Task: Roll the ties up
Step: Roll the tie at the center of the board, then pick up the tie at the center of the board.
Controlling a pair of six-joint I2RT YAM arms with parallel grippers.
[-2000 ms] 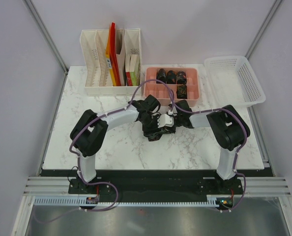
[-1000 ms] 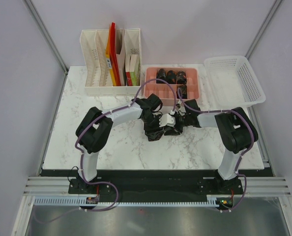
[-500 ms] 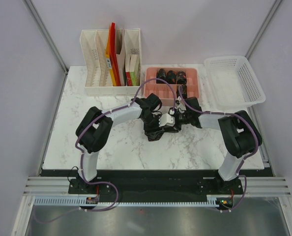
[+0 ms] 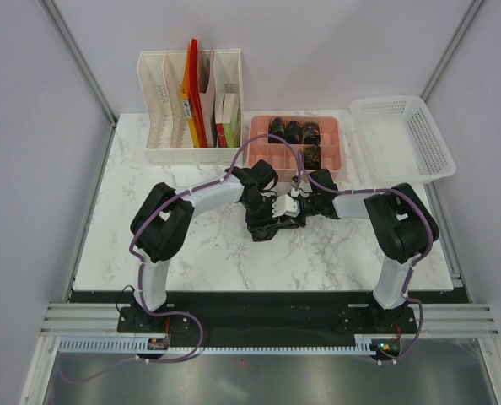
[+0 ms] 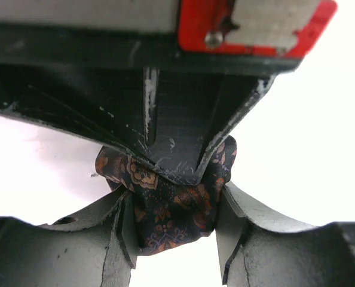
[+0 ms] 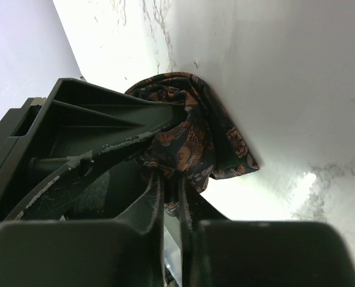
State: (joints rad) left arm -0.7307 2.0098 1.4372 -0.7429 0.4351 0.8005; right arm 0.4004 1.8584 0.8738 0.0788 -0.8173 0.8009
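Left fingers (image 5: 237, 233) clamping tie roll (image 5: 171, 221), right fingers (image 6: 143, 206) pinching its fabric (gap nearly closed); suggesting taut, slack-free winding.

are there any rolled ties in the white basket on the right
No, the white basket shows only its bare mesh floor; the rolled ties sit in the pink tray beside it.

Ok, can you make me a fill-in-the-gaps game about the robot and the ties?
The left gripper and the right gripper are both shut on one ___.
The rolled ties sit in a tray coloured ___.
The white basket stands on the tray's ___ side.
Missing words: tie, pink, right.
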